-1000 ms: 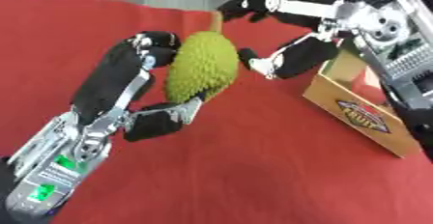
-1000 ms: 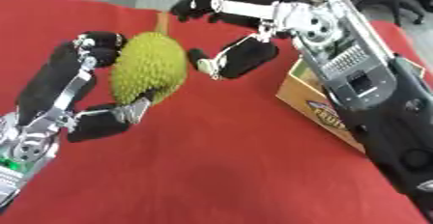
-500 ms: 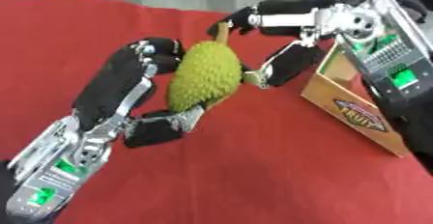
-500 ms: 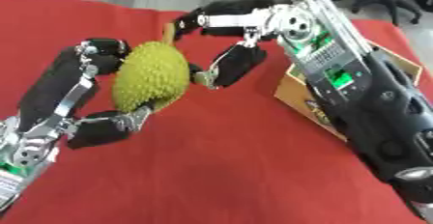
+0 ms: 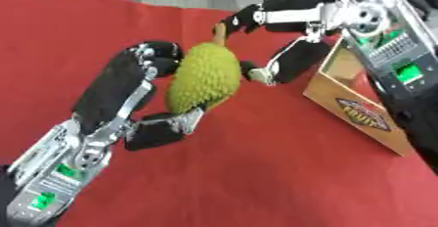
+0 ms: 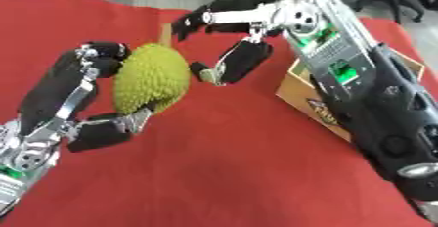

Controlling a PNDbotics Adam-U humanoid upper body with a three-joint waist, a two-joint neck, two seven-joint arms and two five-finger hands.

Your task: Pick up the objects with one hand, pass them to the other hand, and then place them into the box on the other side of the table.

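Holding the spiky green fruit [image 5: 204,77] above the red bench [image 5: 256,172], the left hand [image 5: 128,99] grasps it; the right hand [image 5: 282,40], fingers spread, reaches from two o'clock. Handover underway; box [image 5: 359,108] placement remains.

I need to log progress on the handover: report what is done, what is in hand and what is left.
Done: the left hand has the green spiky fruit lifted off the red table, fingers curled round it. In hand: the right hand is open around the fruit's stem end, thumb near its side, not yet gripping. Left: take over the fruit and place it in the cardboard box on the right.
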